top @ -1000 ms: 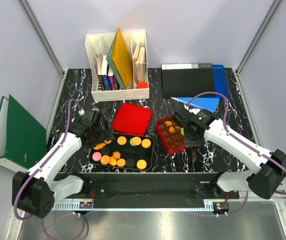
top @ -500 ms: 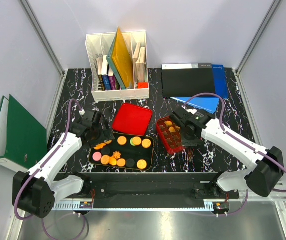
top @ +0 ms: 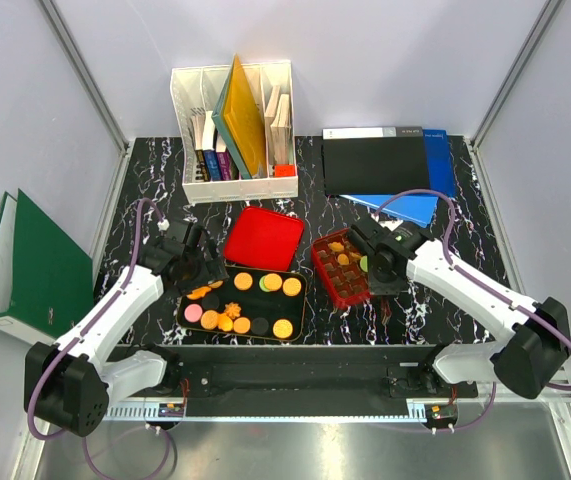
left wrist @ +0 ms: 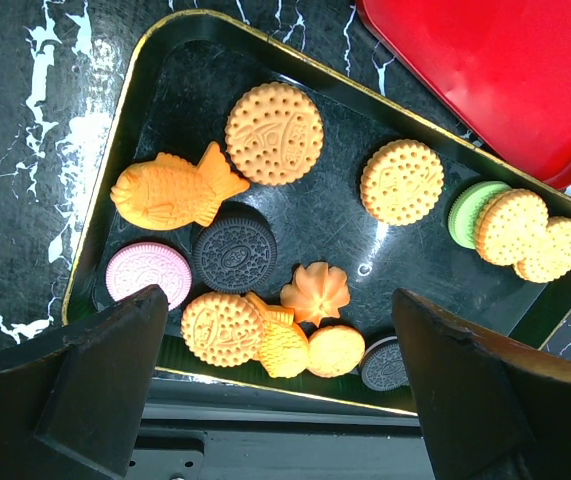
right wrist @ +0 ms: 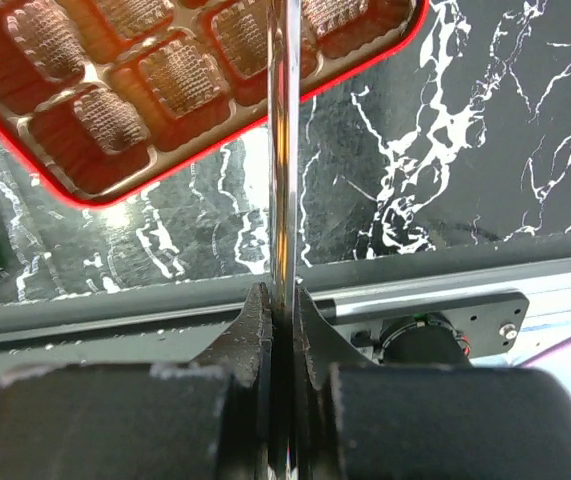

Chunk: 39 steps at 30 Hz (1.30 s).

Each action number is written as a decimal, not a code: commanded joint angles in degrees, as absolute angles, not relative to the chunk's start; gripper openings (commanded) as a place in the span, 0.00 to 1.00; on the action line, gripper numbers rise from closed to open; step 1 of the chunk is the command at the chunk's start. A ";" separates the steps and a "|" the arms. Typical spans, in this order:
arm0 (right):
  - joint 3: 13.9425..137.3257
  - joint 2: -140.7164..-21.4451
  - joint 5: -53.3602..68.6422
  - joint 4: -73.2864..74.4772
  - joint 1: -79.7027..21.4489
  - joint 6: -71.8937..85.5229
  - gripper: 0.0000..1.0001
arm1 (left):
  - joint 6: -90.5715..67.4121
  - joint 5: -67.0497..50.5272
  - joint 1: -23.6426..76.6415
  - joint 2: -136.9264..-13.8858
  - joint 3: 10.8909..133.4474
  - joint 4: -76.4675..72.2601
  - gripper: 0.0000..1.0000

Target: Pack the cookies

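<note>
The cookies [top: 242, 301] lie in a black gold-rimmed tray [top: 299, 300]. The left wrist view shows them closely: round orange ones [left wrist: 274, 133], a fish-shaped one [left wrist: 173, 190], a flower-shaped one [left wrist: 316, 293], a pink one [left wrist: 147, 273], black ones [left wrist: 235, 254] and a green one [left wrist: 470, 208]. My left gripper [left wrist: 277, 300] [top: 197, 268] hangs open and empty over the tray's left end. The red gridded tin [top: 342, 268] [right wrist: 165, 90] stands right of the tray, with some orange pieces in its far cells. My right gripper [right wrist: 283, 300] [top: 383, 278] is shut on a thin metal tool [right wrist: 283, 150] by the tin's near right edge.
The red lid [top: 264, 239] [left wrist: 485, 70] lies just behind the tray. A white file box with books [top: 233, 130] stands at the back, black and blue folders [top: 385, 165] at the back right. A green binder [top: 27, 268] leans against the inside of the left wall.
My right arm swung slightly left over the tin, then back right to about where it was. The left arm and the cookies have not moved.
</note>
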<state>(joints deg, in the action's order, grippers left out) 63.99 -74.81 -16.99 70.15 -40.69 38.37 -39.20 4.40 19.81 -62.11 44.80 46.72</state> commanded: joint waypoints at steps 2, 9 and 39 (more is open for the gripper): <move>61.96 -74.79 -9.24 66.27 -40.34 36.74 0.00 | -38.41 3.16 20.04 -62.67 44.47 45.00 0.97; 63.01 -72.78 -7.73 65.39 -40.34 36.39 0.00 | -38.41 3.25 19.95 -62.75 44.39 44.91 0.97; 65.74 -69.78 1.32 61.79 -40.34 32.79 0.00 | -38.58 3.43 20.04 -63.28 44.30 44.74 0.97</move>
<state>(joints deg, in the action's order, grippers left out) 63.22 -70.70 -3.36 64.88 -40.38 35.22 -39.20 4.27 19.81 -62.78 44.42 46.57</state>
